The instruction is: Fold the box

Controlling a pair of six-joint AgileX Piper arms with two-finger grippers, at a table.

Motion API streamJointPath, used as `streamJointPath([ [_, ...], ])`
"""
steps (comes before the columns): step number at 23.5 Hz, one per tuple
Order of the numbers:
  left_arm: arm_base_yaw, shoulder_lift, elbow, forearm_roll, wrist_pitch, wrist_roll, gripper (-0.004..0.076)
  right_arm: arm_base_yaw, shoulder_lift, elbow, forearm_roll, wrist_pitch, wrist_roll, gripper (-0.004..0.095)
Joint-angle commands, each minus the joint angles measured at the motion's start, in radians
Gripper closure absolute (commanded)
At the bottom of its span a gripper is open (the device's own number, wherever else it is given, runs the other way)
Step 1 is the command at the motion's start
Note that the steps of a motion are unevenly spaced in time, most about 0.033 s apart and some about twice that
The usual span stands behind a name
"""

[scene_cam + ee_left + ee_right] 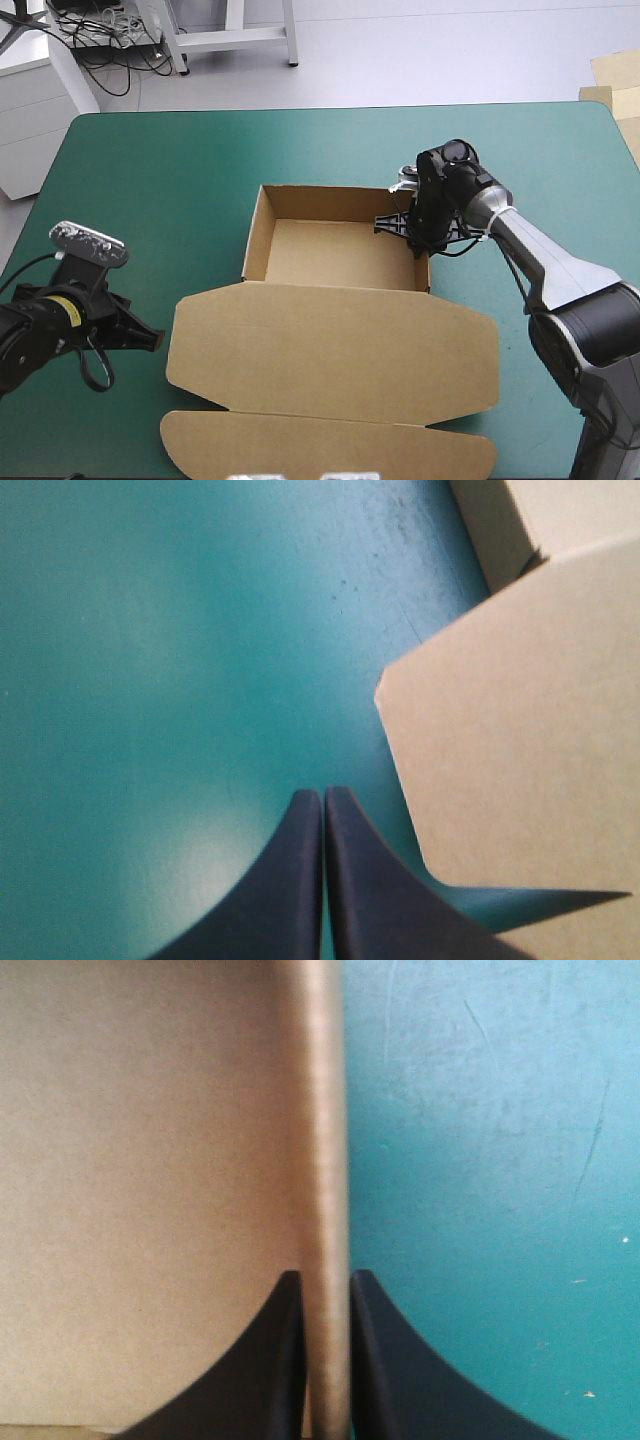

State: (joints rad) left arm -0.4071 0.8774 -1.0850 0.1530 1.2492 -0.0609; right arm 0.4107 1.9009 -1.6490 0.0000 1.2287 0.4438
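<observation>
The box (pixel 330 345) lies in the middle of the desk (pixel 560 130), on the teal-green cover (pixel 170 180). It is brown and it is half built. The far part is an open tray (pixel 335 250) with its walls standing up. The lid (pixel 340 385) lies flat on the cover, on the near side of the tray.

The right tool (pixel 418 240) points down at the tray's right wall (pixel 423 262). In the right wrist view, the right tool (pixel 325 1278) is almost closed. The top edge of this wall (pixel 322 1110) passes between the two black fingers, but the tool does not grip the box yet. On one side of the wall is the brown inside of the tray, and on the other side is the bare cover.

The left tool (pixel 150 340) is well above the cover, just beside the left end of the lid and not touching it. In the left wrist view, the left tool (pixel 322 795) is closed, its fingers are pressed together and hold nothing. The rounded corner of the lid (pixel 520 740) is beside it, and a corner of the tray (pixel 510 520) is farther ahead.
</observation>
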Motion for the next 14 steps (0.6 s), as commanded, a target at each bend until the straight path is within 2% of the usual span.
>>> streamJointPath([
  [1,-0.005,-0.074,0.062,0.002,-0.035,-0.045,0.0734,-0.036,-0.055,-0.022,0.088,0.026,-0.053,0.0913],
  [8,-0.005,-0.211,0.253,0.002,-0.057,-0.104,0.0734,-0.046,-0.057,-0.022,0.07,0.026,-0.078,0.0928],
  [14,-0.005,-0.367,0.461,0.002,-0.057,-0.187,0.0734,-0.083,-0.095,-0.071,0.0,0.026,-0.102,0.0928],
])
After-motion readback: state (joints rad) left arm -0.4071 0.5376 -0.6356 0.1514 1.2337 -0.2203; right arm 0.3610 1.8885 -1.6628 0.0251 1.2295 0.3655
